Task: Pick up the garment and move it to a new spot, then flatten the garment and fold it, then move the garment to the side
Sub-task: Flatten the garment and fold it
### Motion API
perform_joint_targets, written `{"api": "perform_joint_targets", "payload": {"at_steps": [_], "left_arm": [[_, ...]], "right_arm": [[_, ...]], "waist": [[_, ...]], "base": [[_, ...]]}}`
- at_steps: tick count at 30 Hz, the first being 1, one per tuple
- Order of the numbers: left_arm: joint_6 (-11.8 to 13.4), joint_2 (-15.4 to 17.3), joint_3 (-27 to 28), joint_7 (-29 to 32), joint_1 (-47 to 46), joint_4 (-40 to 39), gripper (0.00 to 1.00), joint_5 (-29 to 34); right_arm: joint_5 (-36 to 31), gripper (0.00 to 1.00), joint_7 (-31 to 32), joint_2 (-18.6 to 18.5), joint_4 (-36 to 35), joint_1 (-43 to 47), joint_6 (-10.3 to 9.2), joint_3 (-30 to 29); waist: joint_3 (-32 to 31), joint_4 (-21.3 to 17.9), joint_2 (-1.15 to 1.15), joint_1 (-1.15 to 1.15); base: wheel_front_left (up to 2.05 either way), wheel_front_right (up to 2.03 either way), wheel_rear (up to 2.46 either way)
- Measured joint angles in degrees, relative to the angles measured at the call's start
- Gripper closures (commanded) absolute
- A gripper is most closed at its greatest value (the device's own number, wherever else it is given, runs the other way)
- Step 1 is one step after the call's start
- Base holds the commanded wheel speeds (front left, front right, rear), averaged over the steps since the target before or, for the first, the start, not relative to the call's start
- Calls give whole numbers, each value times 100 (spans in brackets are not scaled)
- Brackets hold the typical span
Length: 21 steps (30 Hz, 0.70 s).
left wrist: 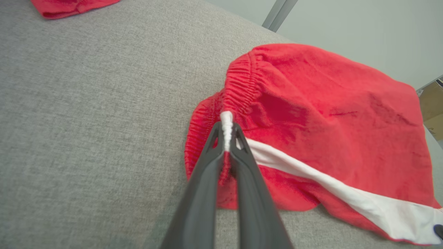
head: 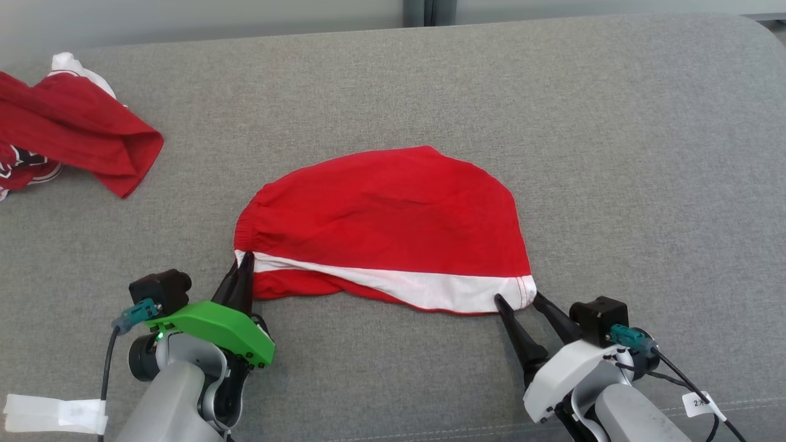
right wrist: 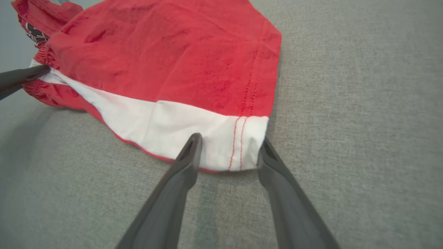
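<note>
Left gripper (head: pixel 244 261) is clenched on the garment (head: pixel 381 209), pinching the white stripe's end at the gathered waistband. The red shorts lie spread on the grey cushion (head: pixel 614 153) just beyond both sets of fingers. Right gripper (head: pixel 519 299) is spread wide with the hem corner between its fingers, nothing gripped yet. Here's the danger: close too shallow and it catches only the top layer or misses the corner, and a one-sided lift would drag and bunch the cloth. Both forearms come in low, fingers angled forward and down. A second red garment (head: pixel 73 132) lies well off beyond the left fingers.
</note>
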Motion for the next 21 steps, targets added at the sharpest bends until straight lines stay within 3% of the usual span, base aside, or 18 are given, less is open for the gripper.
{"api": "perform_joint_targets", "payload": {"at_steps": [3,6,12,14,21], "left_arm": [[0,0,0,0,4,-1,100,0],[0,1,1,-14,20,-5,100,0],[0,3,8,-15,98,-4,100,0],[0,3,32,-21,140,-12,100,0],[-34,-11,212,-75,236,-219,100,-226]], "right_arm": [[88,46,0,0,40,-40,0,115],[171,53,0,-2,142,-116,0,267],[157,78,-1,-53,157,-286,4,305],[156,100,-2,-99,137,-301,5,281],[156,100,-9,-188,-465,-445,5,9]], "waist": [[0,1,0,0],[-8,2,0,0],[-49,-8,0,0],[-85,-18,0,0],[-232,-88,0,0]], "base": [[0,0,0],[0,0,0],[0,0,0],[0,0,0],[0,0,0]]}}
